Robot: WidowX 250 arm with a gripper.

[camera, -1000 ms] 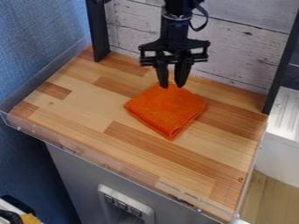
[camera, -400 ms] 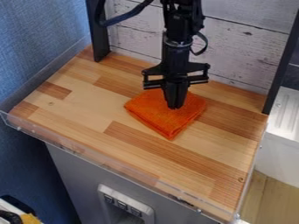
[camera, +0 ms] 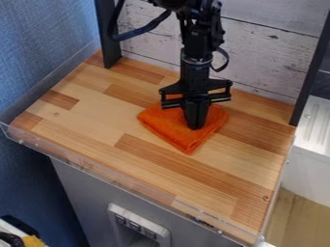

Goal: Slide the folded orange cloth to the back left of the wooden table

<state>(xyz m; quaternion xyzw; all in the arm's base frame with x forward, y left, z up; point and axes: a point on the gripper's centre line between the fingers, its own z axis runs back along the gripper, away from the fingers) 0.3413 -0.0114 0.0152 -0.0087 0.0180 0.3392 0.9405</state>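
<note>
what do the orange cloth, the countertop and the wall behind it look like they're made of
The orange cloth looks like soft, matte fabric, perhaps microfiber or terry, judging by its fuzzy surface and rounded folds. The countertop seems to be smooth wood, or a wood-look laminate: grained strips in mixed tones. The wall shows whitewashed planks with knots and dark seams, possibly printed.

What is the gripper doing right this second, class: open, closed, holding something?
Gripper: closed, fingertips together at the folded orange cloth; whether it pinches any fabric cannot be told.
</note>
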